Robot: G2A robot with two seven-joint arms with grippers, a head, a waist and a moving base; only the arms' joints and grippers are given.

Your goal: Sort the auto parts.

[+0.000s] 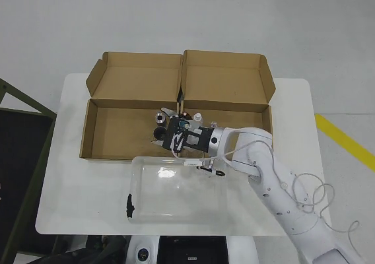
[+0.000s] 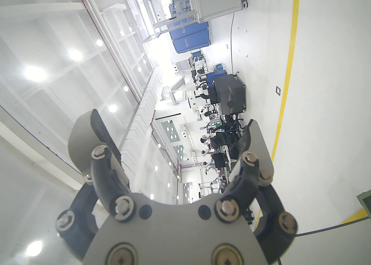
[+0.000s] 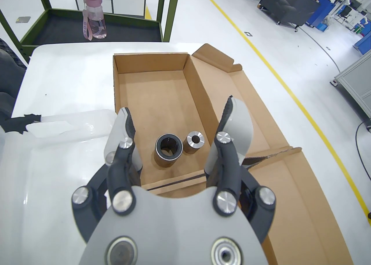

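Observation:
A black ring-shaped sleeve (image 3: 168, 150) and a smaller silver cylinder (image 3: 195, 141) stand upright side by side on the floor of the cardboard box's (image 3: 150, 89) left compartment, near the centre divider. My right gripper (image 3: 178, 109) is open above them, one finger on each side, touching neither. From above, the right gripper (image 1: 159, 124) sits over the dark sleeve (image 1: 156, 119) at the middle of the box (image 1: 115, 132). My left gripper (image 2: 174, 121) is open and holds nothing, pointing out at the hall.
A clear plastic bin (image 1: 174, 191) sits on the white table (image 1: 75, 198) just in front of the box, with a black clip (image 1: 129, 206) on its rim. The box flaps stand open at the back. A green cart (image 3: 171, 2) holding a pink bottle (image 3: 94, 15) is beside the table.

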